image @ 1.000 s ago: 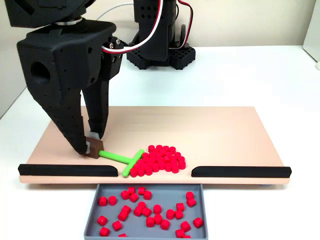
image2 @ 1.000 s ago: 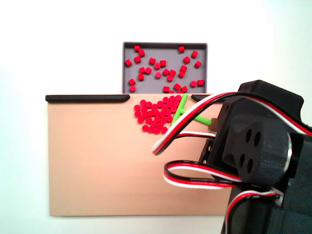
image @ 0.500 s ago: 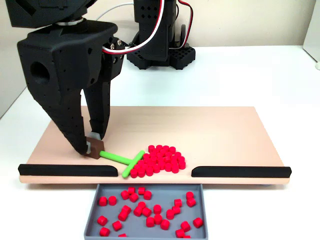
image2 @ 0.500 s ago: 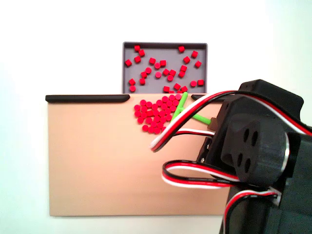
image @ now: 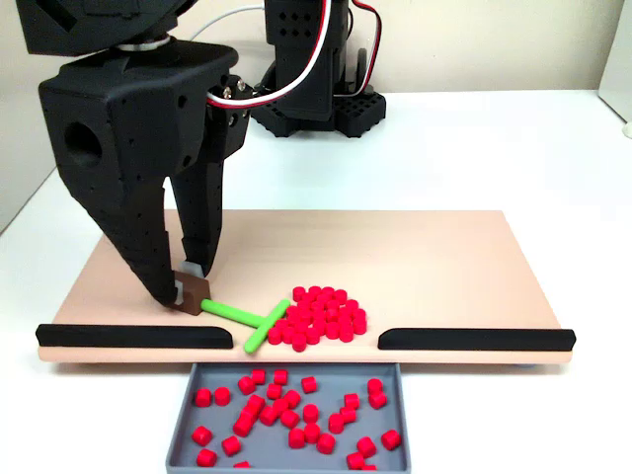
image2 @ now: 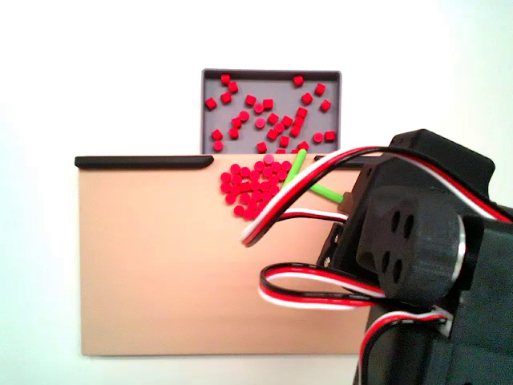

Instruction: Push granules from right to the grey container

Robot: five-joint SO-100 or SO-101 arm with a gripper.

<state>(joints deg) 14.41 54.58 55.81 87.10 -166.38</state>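
In a fixed view my black gripper [image: 186,284] is shut on the brown block handle of a green T-shaped pusher [image: 243,317] resting on the pinkish-beige board [image: 415,257]. The pusher's crossbar touches the left side of a pile of red granules [image: 321,316] at the board's front edge, in the gap between two black bars. Below that gap sits the grey container [image: 180,420], holding several granules [image: 286,410]. In another fixed view the pusher [image2: 297,164] lies right of the pile [image2: 250,188], just below the grey container [image2: 271,72]. There my arm's body [image2: 417,241] hides the fingertips.
Black bars [image: 133,336] [image: 474,339] line the board's front edge either side of the gap. The arm's base [image: 316,99] stands behind the board. The board's right part [image: 464,267] is bare, as is its left part [image2: 160,265] in the other view.
The gripper and green pusher have shifted slightly towards the pile and the board's edge. The pile has shrunk and a few more granules lie in the grey container.
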